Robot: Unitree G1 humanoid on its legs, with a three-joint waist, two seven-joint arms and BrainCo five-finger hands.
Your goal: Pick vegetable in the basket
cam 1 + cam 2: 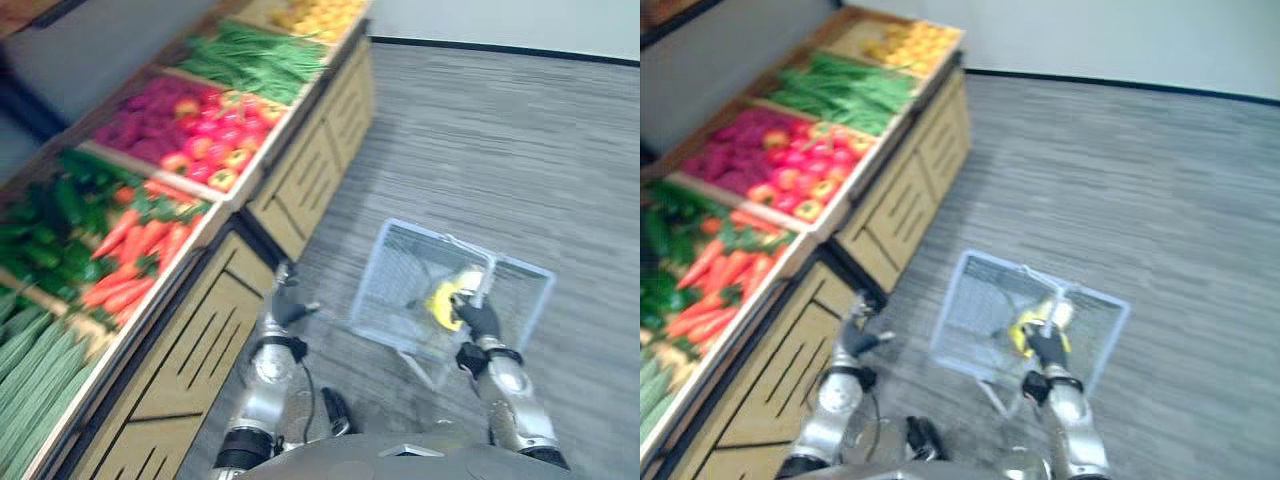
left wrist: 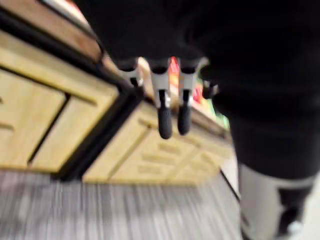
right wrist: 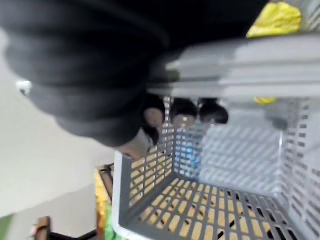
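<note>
Grey floor (image 1: 520,150); yellow vegetable (image 1: 441,300) in basket (image 1: 392,268), beside right robot hand (image 1: 478,318)

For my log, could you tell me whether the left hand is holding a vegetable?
No, the left hand has straight fingers with nothing in them.

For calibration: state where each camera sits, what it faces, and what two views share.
Left eye view: head, facing down on produce stand, basket, left hand, right hand.
Right eye view: same head, same scene slightly aside.
Left wrist view: along left hand's straight fingers toward the stand.
Right wrist view: along right hand, curled on the handle, into the basket.
Shared: basket in eye and right wrist views.
</note>
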